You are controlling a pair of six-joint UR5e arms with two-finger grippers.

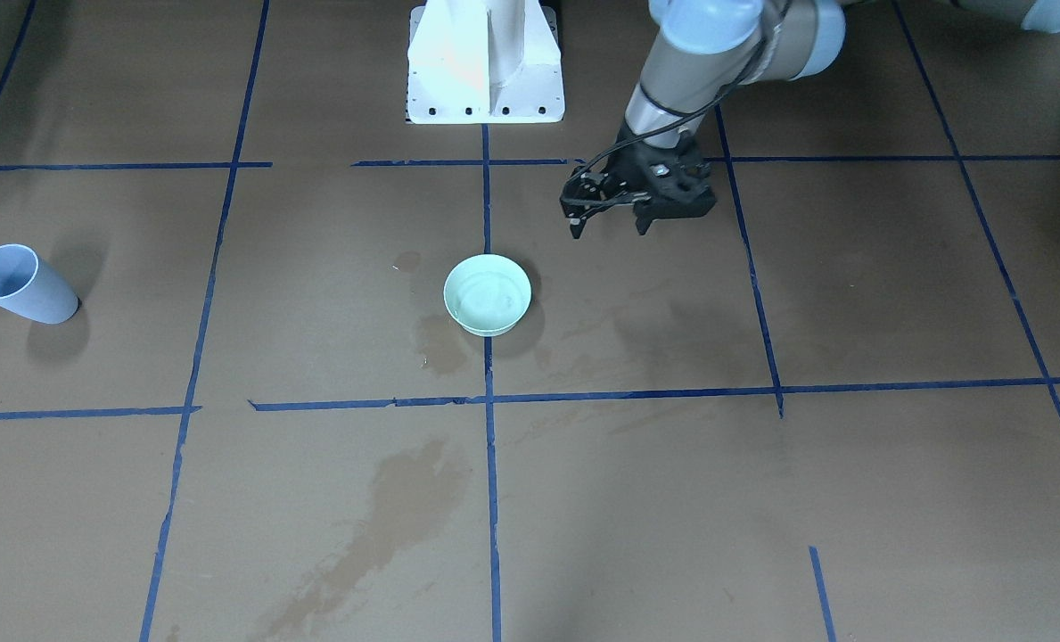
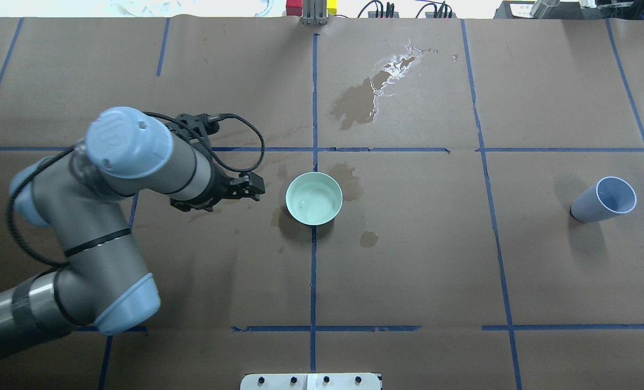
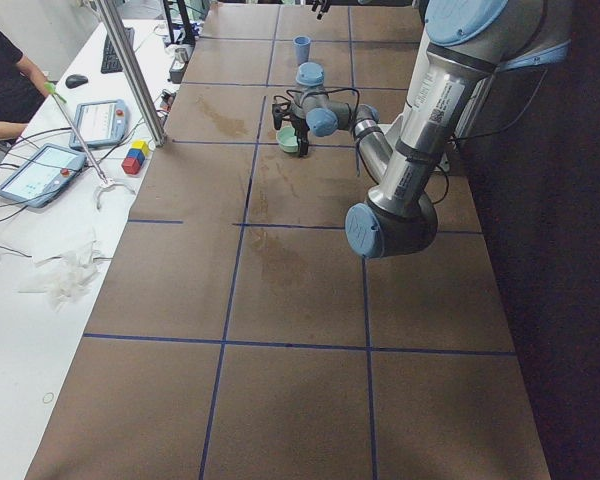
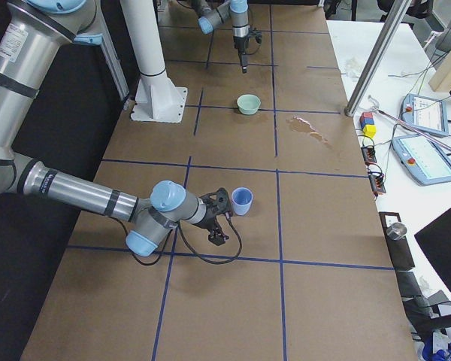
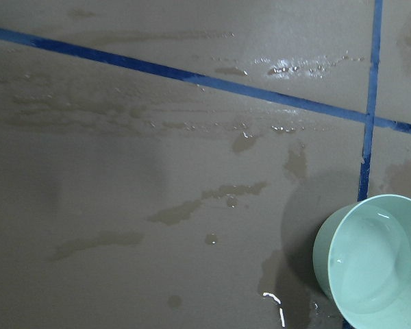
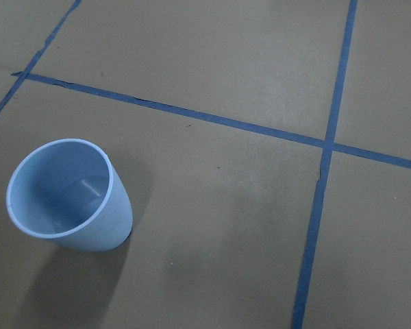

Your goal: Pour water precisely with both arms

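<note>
A mint-green bowl [image 2: 313,198] stands at the middle of the table on a blue tape line. A faint shimmer of water [image 5: 366,264] lies in its bottom. My left gripper [image 1: 608,226] hovers beside the bowl on my left, open and empty, and its wrist view catches the bowl [image 5: 380,264] at the lower right. A pale blue cup [image 2: 606,199] stands upright far to my right. My right gripper [image 4: 216,226] sits low near the cup [image 4: 242,201] and shows only in the exterior right view, and it is open. The cup [image 6: 72,199] is apart from it.
Dark damp stains [image 2: 357,103] and a glistening puddle [image 2: 403,62] mark the brown board beyond the bowl. The white pedestal base [image 1: 485,71] stands behind it. A side table with tablets [image 4: 421,150], a metal post [image 4: 376,60] and a seated person [image 3: 5,80] lie past the far edge.
</note>
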